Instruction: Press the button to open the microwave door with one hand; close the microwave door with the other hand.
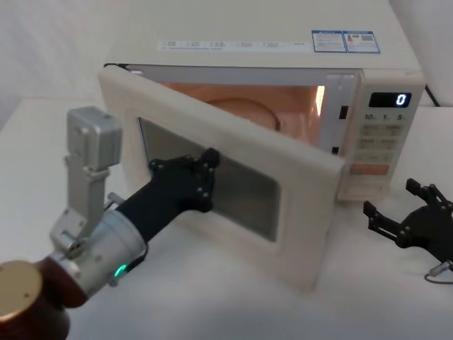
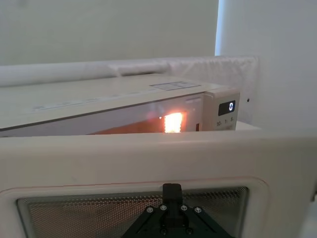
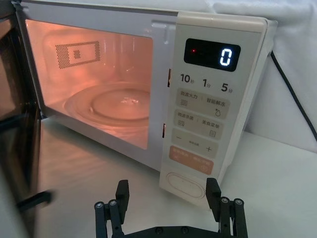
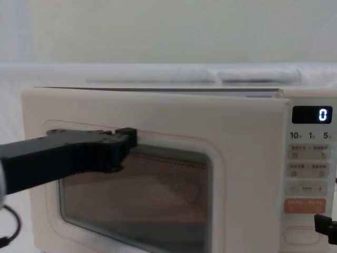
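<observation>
The cream microwave (image 1: 283, 42) stands on a white table with its interior lit and its display showing 0. The microwave door (image 1: 297, 241) hangs partly open, swung toward me. My left gripper (image 1: 209, 166) is shut, and its tip rests against the door's dark window (image 2: 74, 218) near the upper edge; the chest view shows the same contact on the door (image 4: 158, 116). My right gripper (image 3: 167, 193) hovers open just in front of the control panel, apart from it. The wide cream button (image 3: 185, 182) lies at the panel's bottom, beyond the two fingers.
An orange key (image 3: 190, 159) sits just above the button. A glass turntable (image 3: 116, 104) lies inside the cavity. A black power cord (image 3: 292, 89) runs down behind the oven on the right. White fabric backs the table.
</observation>
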Robot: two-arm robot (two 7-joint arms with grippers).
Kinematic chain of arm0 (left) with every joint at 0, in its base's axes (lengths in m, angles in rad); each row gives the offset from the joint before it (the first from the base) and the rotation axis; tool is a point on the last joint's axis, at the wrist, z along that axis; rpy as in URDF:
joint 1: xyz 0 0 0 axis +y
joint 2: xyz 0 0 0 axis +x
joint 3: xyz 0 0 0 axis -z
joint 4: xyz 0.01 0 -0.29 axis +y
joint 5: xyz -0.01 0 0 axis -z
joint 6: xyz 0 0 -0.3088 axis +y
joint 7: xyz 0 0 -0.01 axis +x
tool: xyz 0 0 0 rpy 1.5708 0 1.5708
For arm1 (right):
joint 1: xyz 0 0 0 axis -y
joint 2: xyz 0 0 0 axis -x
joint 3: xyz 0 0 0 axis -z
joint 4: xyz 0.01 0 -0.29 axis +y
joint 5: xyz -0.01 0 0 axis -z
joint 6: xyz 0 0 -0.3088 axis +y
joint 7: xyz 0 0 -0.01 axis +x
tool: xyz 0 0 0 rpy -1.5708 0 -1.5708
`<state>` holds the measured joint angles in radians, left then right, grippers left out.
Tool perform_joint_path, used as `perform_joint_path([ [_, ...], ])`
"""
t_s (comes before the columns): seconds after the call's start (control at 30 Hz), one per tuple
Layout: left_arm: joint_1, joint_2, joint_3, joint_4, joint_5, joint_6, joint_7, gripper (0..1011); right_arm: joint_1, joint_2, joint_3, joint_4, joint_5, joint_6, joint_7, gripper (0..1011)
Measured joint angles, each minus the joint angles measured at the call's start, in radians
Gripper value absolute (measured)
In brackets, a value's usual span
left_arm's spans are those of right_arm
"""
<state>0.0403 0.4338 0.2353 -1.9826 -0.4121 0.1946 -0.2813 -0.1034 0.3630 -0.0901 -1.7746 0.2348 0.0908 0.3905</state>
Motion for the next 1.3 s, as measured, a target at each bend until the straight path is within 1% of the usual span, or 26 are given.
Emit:
perform_joint_path([
  [0.03, -0.016, -0.009, 0.012, 0.008, 0.003, 0.004, 0.006, 0, 0.0, 0.0, 0.0, 0.0, 0.0, 0.0, 0.0, 1000],
  [0.07, -0.016, -0.009, 0.012, 0.008, 0.003, 0.004, 0.006, 0, 0.0, 0.0, 0.0, 0.0, 0.0, 0.0, 0.0, 1000],
  [0.17, -0.036, -0.024, 0.027, 0.016, 0.005, 0.009, 0.021, 0, 0.0, 0.0, 0.0, 0.0, 0.0, 0.0, 0.0, 1000],
  [0.53, -0.062, -0.049, 0.042, 0.025, 0.024, 0.015, 0.053, 0, 0.0, 0.0, 0.0, 0.0, 0.0, 0.0, 0.0, 1000],
  [0.77, -0.093, -0.067, 0.058, 0.043, 0.056, 0.02, 0.07, 0, 0.0, 0.0, 0.0, 0.0, 0.0, 0.0, 0.0, 1000],
  [0.87, -0.113, -0.084, 0.066, 0.055, 0.078, 0.027, 0.082, 0, 0.0, 0.0, 0.0, 0.0, 0.0, 0.0, 0.0, 1000],
  [0.9, -0.113, -0.084, 0.066, 0.055, 0.078, 0.027, 0.082, 0, 0.0, 0.0, 0.0, 0.0, 0.0, 0.0, 0.0, 1000],
  [1.03, -0.138, -0.111, 0.07, 0.075, 0.103, 0.037, 0.099, 0, 0.0, 0.0, 0.0, 0.0, 0.0, 0.0, 0.0, 1000],
  [1.3, -0.169, -0.151, 0.07, 0.118, 0.13, 0.046, 0.109, 0, 0.0, 0.0, 0.0, 0.0, 0.0, 0.0, 0.0, 1000],
])
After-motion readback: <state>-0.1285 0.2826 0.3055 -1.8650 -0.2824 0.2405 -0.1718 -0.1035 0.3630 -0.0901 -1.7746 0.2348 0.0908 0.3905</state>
